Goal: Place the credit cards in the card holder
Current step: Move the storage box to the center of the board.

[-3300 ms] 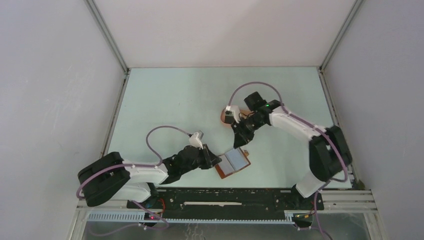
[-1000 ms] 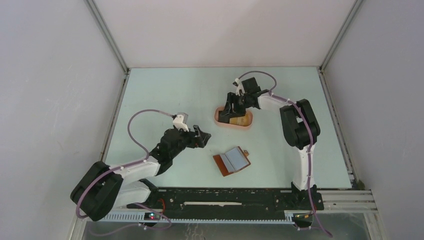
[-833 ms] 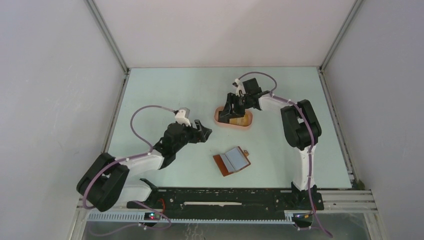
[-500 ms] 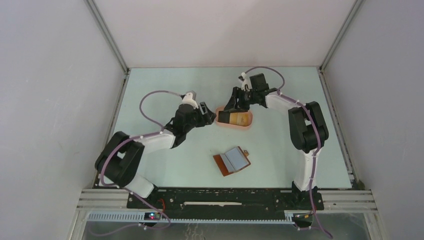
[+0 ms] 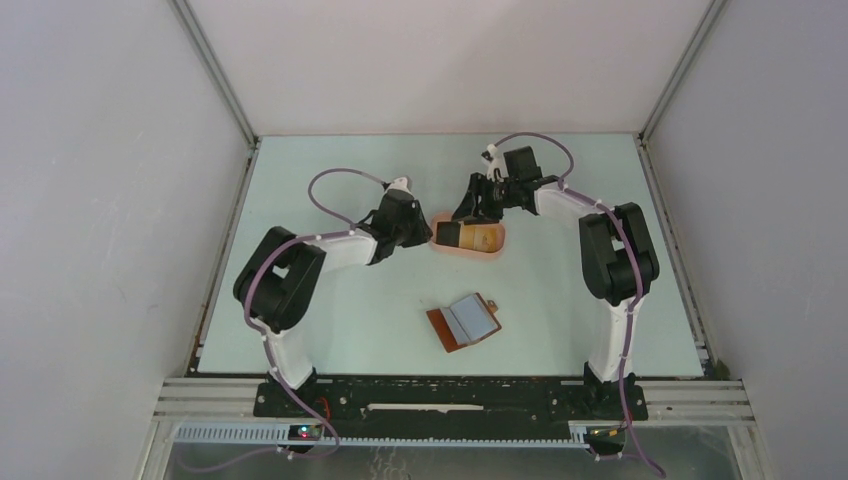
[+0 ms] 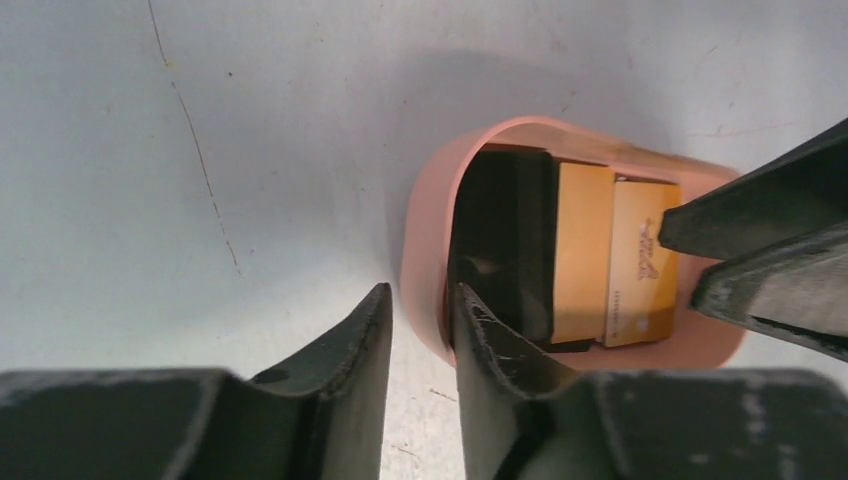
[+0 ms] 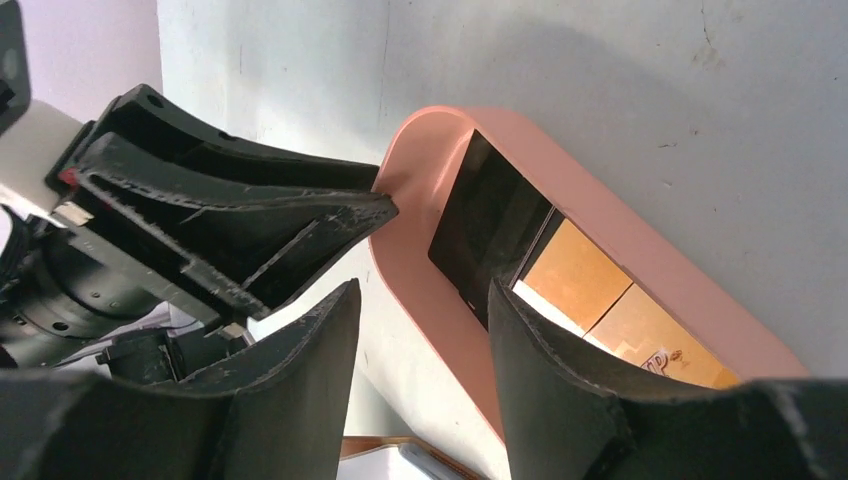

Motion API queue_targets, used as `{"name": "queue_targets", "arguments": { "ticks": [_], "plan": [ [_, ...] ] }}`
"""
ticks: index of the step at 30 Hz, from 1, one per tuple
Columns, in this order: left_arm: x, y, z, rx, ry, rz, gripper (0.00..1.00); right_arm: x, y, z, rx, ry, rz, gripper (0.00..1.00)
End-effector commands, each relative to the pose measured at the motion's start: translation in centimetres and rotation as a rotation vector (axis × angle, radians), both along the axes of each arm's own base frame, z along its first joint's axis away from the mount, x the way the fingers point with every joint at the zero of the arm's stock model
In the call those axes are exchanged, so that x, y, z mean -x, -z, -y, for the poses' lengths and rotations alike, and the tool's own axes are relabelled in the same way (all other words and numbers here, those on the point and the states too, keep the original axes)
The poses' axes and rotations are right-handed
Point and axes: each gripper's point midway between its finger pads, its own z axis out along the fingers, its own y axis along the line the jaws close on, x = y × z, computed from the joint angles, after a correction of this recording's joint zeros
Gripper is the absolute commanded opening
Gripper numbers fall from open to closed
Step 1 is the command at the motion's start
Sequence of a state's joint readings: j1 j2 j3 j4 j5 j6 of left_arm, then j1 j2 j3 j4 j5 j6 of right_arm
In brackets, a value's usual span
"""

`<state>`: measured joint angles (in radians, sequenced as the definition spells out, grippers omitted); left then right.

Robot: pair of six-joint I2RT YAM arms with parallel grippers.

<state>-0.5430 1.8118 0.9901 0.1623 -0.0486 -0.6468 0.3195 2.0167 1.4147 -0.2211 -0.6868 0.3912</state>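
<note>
**Position.** The cards (image 6: 560, 250) lie flat in a pink tray (image 6: 425, 250). A black one sits at the left end and partly overlaps the tan ones beside it. The wallet (image 5: 463, 323) lies open on the table (image 5: 330, 170), nearer the arm bases and well apart from the tray. No card is in it yet.

**Tools.** The left gripper (image 6: 421, 295) is narrow, with the tray's end wall between its fingers. The wrist view does not show whether the pads press the wall. The right gripper (image 7: 422, 290) is moderately wide and holds nothing. Its fingers stand over the tray's long rim and the edge of the black card.

**Hazards.**
- The cards overlap and lie flush on the tray floor. A finger may fail to get under an edge, or it may lift two cards at once.
- A downward push on the rim could tip or slide the tray if the left gripper does not have it secured.
- The two grippers are close together at the same end of the tray. A sideways correction by either could bring their fingers into contact.

**Clearance.** The tray rim limits how low a finger can approach from the side. The table between the tray and the wallet is bare, so there is room to carry a card across.
</note>
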Motion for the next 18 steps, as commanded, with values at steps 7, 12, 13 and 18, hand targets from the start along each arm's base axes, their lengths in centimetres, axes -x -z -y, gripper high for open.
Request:
{"name": "queue_targets", "arguments": {
  "ticks": [7,12,13,18],
  "plan": [
    [-0.8,-0.8,0.7,0.014,-0.017,0.01,0.0,0.9,-0.5,0.2,-0.002,-0.032,-0.007,0.57],
    [1.4,-1.5,0.6,0.037,-0.108,0.081,0.0,1.8,-1.2,0.4,-0.006,-0.057,0.012,0.58],
    [2.0,-1.7,0.7,0.043,-0.126,0.095,0.0,2.1,-1.4,0.3,-0.008,-0.067,0.023,0.58],
    [4.6,-1.6,0.5,0.057,-0.256,0.135,0.0,4.3,-2.1,0.4,-0.009,-0.129,0.061,0.58]
  ]
}}
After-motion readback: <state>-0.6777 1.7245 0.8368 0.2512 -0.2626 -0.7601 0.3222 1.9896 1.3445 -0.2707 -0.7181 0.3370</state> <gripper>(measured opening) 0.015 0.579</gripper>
